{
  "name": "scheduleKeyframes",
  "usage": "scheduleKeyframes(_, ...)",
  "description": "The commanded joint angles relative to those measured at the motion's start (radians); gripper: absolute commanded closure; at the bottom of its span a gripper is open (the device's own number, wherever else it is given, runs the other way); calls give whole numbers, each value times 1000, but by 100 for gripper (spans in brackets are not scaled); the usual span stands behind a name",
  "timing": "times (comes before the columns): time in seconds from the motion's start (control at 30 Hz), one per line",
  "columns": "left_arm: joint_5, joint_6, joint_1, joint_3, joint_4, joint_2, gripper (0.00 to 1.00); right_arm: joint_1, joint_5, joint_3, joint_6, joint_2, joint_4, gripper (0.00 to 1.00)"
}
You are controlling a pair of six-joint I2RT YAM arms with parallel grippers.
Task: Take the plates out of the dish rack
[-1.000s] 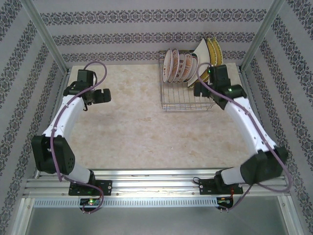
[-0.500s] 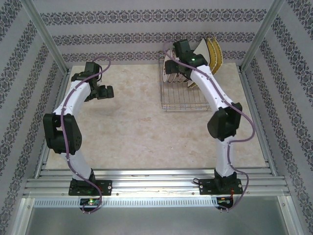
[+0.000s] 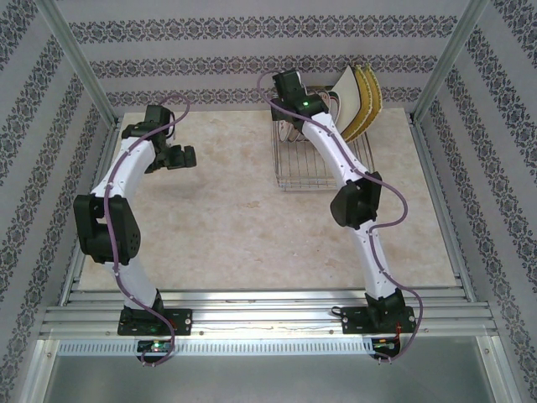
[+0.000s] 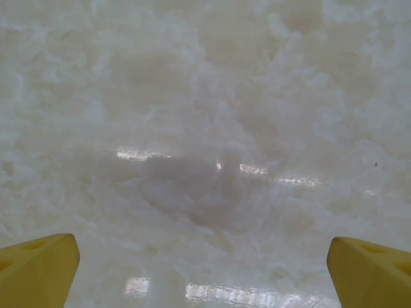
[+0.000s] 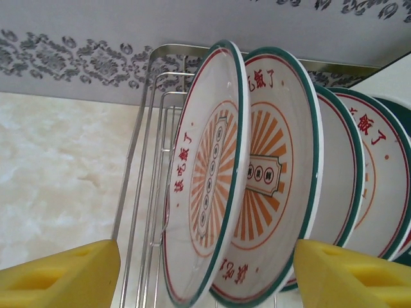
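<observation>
Toward 1 o'clock on table (image 3: pixel 226 210): dish rack (image 3: pixel 317 172), wire, near back wall.
- Plates (image 5: pixel 205 192): round, stood on edge between prongs, rims up for pinching.
- Square plates (image 3: pixel 357 96): leaning at rack's 2 o'clock end.
- Right gripper (image 5: pixel 205 273): jaws apart, flanking two end round plates; no squeeze evident.
- Left gripper (image 3: pixel 179 157): 10 o'clock, jaws wide, empty, over bare table; likely parked clear of rack.

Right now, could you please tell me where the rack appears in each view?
Top external: rack at the far edge of the table, right of centre, under the right arm.
Right wrist: rack across the centre and right, holding plates.
Left wrist: faces the table.
Shared landmark: the marble table.
</observation>
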Motion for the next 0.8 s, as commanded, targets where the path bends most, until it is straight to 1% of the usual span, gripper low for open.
scheduleKeyframes(0.0, -7, 32, 11, 51, -54, 12, 1, 12, 89, 67, 0, 49, 40, 30)
scheduleKeyframes(0.1, -9, 40, 11, 53, -55, 11, 1, 14, 112, 109, -5, 89, 45, 31)
scheduleKeyframes(0.23, -10, 46, 13, 51, -65, 11, 1, 13, 104, 125, -7, 123, 74, 33)
scheduleKeyframes(0.37, -3, 44, 12, 41, -60, 8, 1, 11, 95, 124, -6, 150, 107, 37)
scheduleKeyframes(0.43, -1, 44, 12, 39, -61, 9, 1, 11, 86, 125, -6, 161, 122, 40)
scheduleKeyframes(0.53, -2, 44, 12, 38, -61, 7, 1, 10, 80, 128, -6, 171, 140, 48)
scheduleKeyframes(0.6, -3, 44, 11, 38, -61, 6, 1, 10, 76, 129, -6, 174, 149, 51)
scheduleKeyframes(0.7, -3, 44, 12, 37, -61, 3, 1, 5, 68, 132, -1, 179, 155, 59)
scheduleKeyframes(0.77, -4, 44, 12, 35, -60, 3, 1, 4, 62, 132, 3, 182, 156, 66)
